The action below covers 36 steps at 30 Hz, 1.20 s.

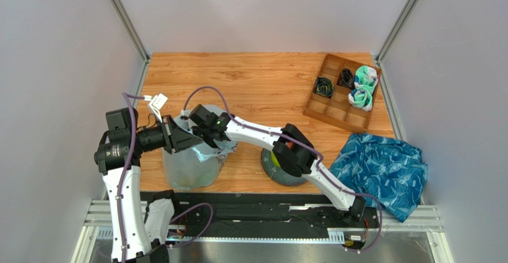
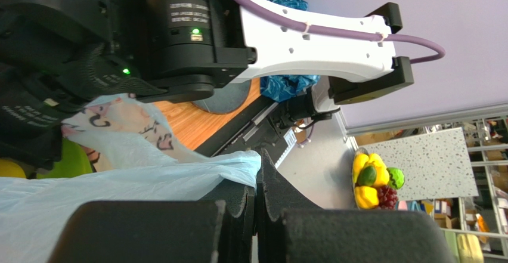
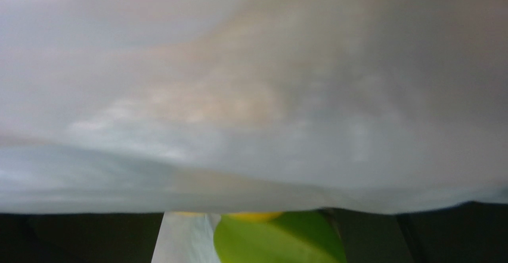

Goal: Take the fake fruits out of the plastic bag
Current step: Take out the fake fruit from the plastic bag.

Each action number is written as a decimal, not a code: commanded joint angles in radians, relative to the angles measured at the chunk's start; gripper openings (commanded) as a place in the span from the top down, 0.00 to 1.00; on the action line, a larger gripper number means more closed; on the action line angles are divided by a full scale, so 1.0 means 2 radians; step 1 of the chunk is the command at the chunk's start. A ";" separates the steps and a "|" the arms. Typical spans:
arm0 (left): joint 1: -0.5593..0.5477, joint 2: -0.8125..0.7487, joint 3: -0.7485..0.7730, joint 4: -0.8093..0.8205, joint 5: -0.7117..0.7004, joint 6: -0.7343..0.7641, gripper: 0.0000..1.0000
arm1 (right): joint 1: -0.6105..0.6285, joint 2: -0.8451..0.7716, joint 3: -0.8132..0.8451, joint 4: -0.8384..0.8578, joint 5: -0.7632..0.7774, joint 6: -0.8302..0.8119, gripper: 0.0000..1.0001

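The pale blue-white plastic bag (image 1: pixel 189 166) stands at the table's near left, its mouth held up. My left gripper (image 1: pixel 180 139) is shut on the bag's rim (image 2: pixel 179 176), which is pinched between its pads. My right gripper (image 1: pixel 210 136) reaches into the bag's mouth from the right. In the right wrist view bag film covers most of the frame, and a green fruit (image 3: pixel 280 239) with a yellow one (image 3: pixel 256 216) behind it lies between my right gripper's (image 3: pixel 247 242) spread fingers. The left wrist view shows a green fruit (image 2: pixel 71 158) inside the bag.
A grey dish (image 1: pixel 285 175) holding a yellow fruit (image 1: pixel 273 157) sits under my right arm's elbow. A wooden divider tray (image 1: pixel 334 111) with rolled socks (image 1: pixel 364 87) stands at the back right. A blue patterned cloth (image 1: pixel 381 170) lies at the near right.
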 commanded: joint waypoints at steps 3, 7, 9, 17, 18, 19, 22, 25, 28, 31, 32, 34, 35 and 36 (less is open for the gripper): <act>0.003 -0.009 -0.014 -0.001 0.011 0.013 1.00 | 0.010 0.059 0.059 -0.020 0.095 0.036 0.05; 0.005 -0.012 -0.006 -0.006 -0.006 0.017 1.00 | 0.009 0.052 0.046 -0.012 0.096 0.013 0.47; 0.006 -0.014 -0.008 0.004 -0.013 0.011 1.00 | 0.005 0.031 0.045 -0.006 0.080 -0.003 0.60; 0.006 -0.015 -0.027 0.096 -0.047 -0.024 1.00 | -0.042 -0.119 0.002 -0.031 -0.049 -0.097 0.75; 0.006 -0.010 -0.027 0.104 -0.049 -0.027 1.00 | -0.048 -0.142 -0.012 -0.040 -0.062 -0.107 0.75; 0.006 -0.007 -0.026 0.122 -0.048 -0.035 1.00 | -0.054 -0.151 -0.012 -0.073 -0.088 -0.118 0.78; 0.006 0.009 -0.021 0.155 -0.049 -0.049 1.00 | -0.070 -0.186 -0.038 -0.124 -0.092 -0.176 0.81; 0.006 0.029 -0.012 0.174 -0.047 -0.051 1.00 | -0.089 -0.222 -0.081 -0.102 -0.110 -0.172 0.82; 0.006 0.039 -0.010 0.188 -0.054 -0.060 1.00 | -0.107 -0.251 -0.095 -0.088 -0.153 -0.167 0.81; 0.006 0.045 -0.008 0.192 -0.069 -0.060 1.00 | -0.113 -0.285 -0.092 -0.135 -0.198 -0.235 0.80; 0.006 0.048 -0.009 0.194 -0.072 -0.060 1.00 | -0.114 -0.295 -0.085 -0.160 -0.196 -0.270 0.80; 0.006 0.052 -0.011 0.199 -0.074 -0.064 1.00 | -0.117 -0.318 -0.088 -0.253 -0.179 -0.395 0.80; 0.006 0.054 -0.014 0.202 -0.072 -0.067 1.00 | -0.117 -0.344 -0.107 -0.289 -0.169 -0.443 0.80; 0.006 0.052 -0.015 0.210 -0.071 -0.072 1.00 | -0.117 -0.359 -0.129 -0.344 -0.130 -0.532 0.79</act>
